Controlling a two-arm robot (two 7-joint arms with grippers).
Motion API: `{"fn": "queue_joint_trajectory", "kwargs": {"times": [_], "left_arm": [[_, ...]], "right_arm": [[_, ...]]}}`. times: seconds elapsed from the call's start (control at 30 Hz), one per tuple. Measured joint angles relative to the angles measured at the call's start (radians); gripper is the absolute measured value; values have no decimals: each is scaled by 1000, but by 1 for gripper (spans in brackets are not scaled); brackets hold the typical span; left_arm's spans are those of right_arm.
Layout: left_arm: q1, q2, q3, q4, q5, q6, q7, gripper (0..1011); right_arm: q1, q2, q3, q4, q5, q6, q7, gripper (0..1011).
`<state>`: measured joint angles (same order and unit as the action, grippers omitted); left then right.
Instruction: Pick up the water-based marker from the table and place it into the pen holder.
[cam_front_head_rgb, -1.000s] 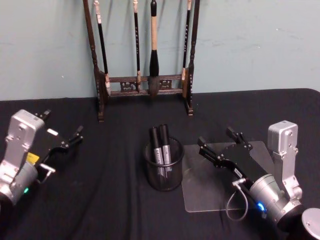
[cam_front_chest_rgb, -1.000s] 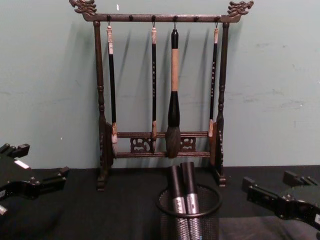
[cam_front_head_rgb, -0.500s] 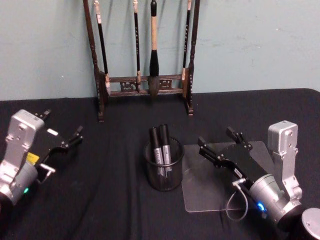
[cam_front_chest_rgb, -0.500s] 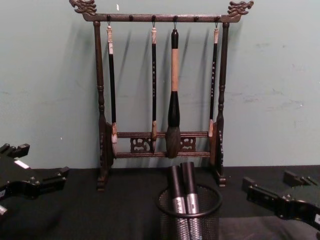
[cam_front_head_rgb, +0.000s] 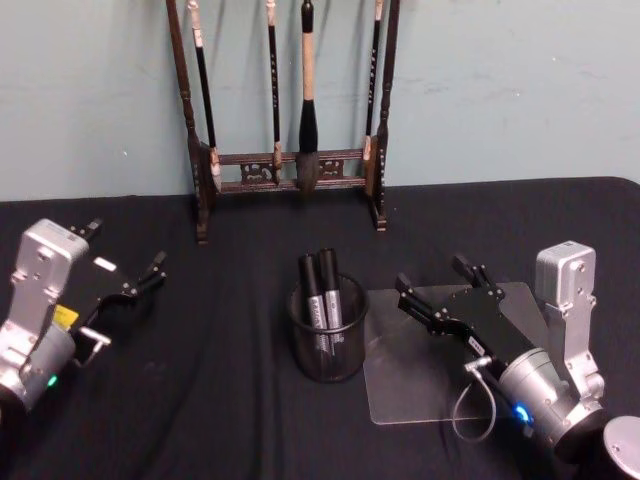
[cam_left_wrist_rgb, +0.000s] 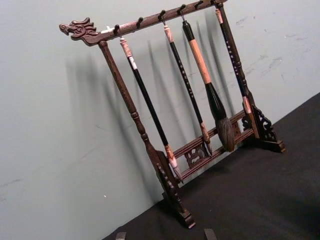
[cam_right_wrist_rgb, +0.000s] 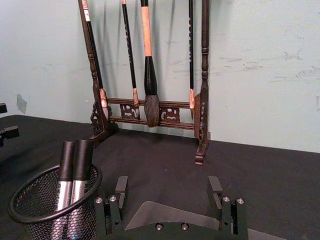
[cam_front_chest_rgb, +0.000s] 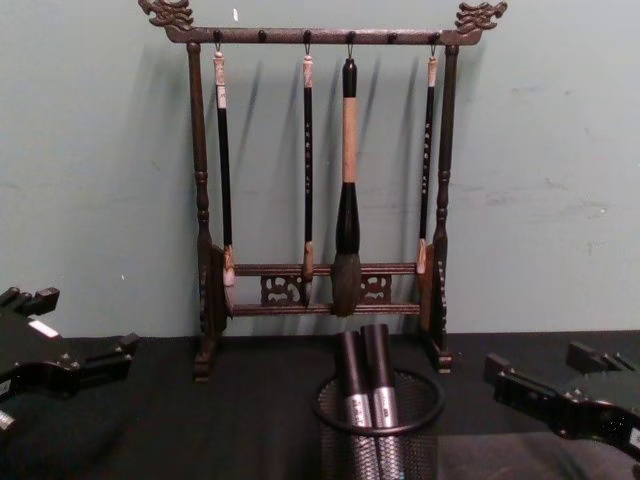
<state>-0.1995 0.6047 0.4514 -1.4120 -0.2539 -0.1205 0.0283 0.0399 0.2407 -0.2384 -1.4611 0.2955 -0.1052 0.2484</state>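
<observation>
Plain pale green painted wall (cam_front_head_rgb: 500, 90) fills the back, scuffed and patchy in places, soft shadows on it. Black cloth-covered table (cam_front_head_rgb: 230, 420) runs up to the wall, matte. Tall dark wooden brush rack with carved dragon ends (cam_front_chest_rgb: 325, 35) stands at the table's far edge against the wall; four calligraphy brushes (cam_front_chest_rgb: 347, 200) hang from its top bar, the third from the left the thickest. Clear square plastic sheet (cam_front_head_rgb: 400, 390) lies flat on the cloth, right of centre. Light even, no hard glare.
</observation>
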Motion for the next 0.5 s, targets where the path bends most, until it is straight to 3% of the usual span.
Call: {"fn": "queue_joint_trajectory", "kwargs": {"times": [0.5], "left_arm": [[0,0,0,0,0,0,0,1009]], "right_arm": [[0,0,0,0,0,0,0,1002]]}}
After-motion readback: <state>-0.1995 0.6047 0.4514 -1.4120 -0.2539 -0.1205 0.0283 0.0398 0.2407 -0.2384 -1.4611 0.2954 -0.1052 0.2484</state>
